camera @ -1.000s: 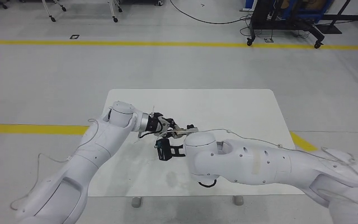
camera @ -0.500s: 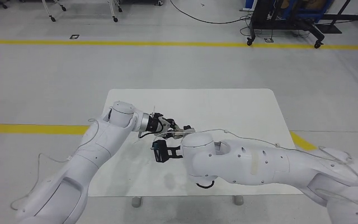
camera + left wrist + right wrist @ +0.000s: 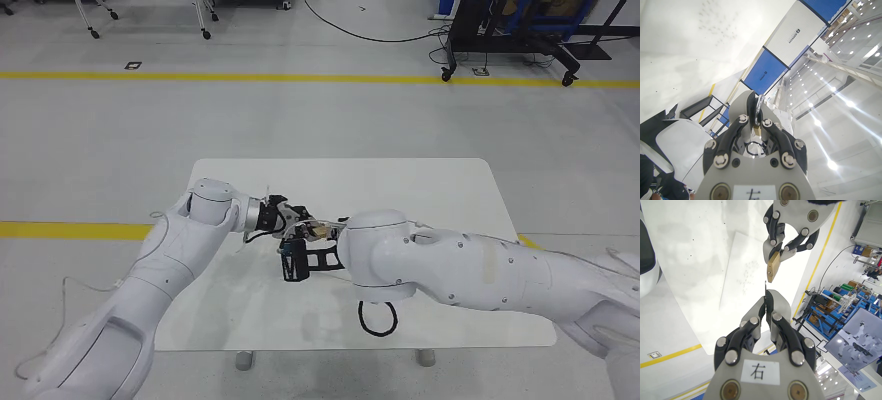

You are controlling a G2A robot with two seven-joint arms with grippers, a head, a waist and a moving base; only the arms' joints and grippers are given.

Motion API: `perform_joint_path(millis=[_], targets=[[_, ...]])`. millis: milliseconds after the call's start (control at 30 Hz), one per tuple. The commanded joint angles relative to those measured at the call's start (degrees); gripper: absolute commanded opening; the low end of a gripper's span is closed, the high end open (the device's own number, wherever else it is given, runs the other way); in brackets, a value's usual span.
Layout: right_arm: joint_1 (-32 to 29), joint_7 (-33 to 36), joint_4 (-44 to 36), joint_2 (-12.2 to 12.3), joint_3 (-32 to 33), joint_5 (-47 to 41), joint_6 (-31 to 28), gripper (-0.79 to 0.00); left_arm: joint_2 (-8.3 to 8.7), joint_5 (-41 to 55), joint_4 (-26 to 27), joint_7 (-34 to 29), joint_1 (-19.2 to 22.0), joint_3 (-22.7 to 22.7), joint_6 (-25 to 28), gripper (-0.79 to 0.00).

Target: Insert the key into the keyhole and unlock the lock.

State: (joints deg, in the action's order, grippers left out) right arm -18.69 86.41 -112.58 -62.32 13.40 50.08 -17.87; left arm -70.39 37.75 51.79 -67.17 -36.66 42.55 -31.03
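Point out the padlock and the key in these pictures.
padlock [image 3: 774, 265], right wrist view, on the broad brass side of its body.
key [image 3: 765, 287], right wrist view, on the bare thin blade, near its tip.

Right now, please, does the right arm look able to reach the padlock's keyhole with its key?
Probably yes: the key in the right pincer sits just short of the padlock's keyhole, nothing between, though slightly off line.
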Motion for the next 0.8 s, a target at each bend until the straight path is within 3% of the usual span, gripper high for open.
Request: perform_joint_path(millis=[0, 67, 167, 333, 533, 767], targets=[[0.0, 0.0, 0.0, 0.0, 0.0, 0.0, 0.0, -0.785, 0.24, 0.4, 0.6, -0.6, -0.4, 0.8, 1.6, -0.785], [-0.2, -0.8, 0.0, 0.0, 0.1, 0.0, 0.2, -0.785, 0.45, 0.5, 1.1, -0.9, -0.7, 1.4, 2.9, -0.785], [-2.9, -9.2, 1.5, 1.3, 3.6, -0.7, 1.0, -0.785, 0.85, 1.2, 1.8, -1.4, -1.6, 2.7, 5.0, -0.785], [-11.7, -20.1, -1.7, 6.7, 13.4, 1.0, 2.9, -0.785, 1.58, 2.0, 3.8, -0.5, -3.3, 5.1, 7.2, -0.785], [-22.1, -25.1, -2.4, 11.9, 22.4, 0.6, -2.1, -0.785, 2.22, 4.1, 5.8, -1.0, -5.3, 7.8, 9.9, -0.785], [-31.0, -29.9, -5.1, 15.5, 31.2, 1.6, -6.4, -0.785, 3.51, 4.3, 6.5, -2.9, -6.8, 11.2, 11.0, -0.785]])
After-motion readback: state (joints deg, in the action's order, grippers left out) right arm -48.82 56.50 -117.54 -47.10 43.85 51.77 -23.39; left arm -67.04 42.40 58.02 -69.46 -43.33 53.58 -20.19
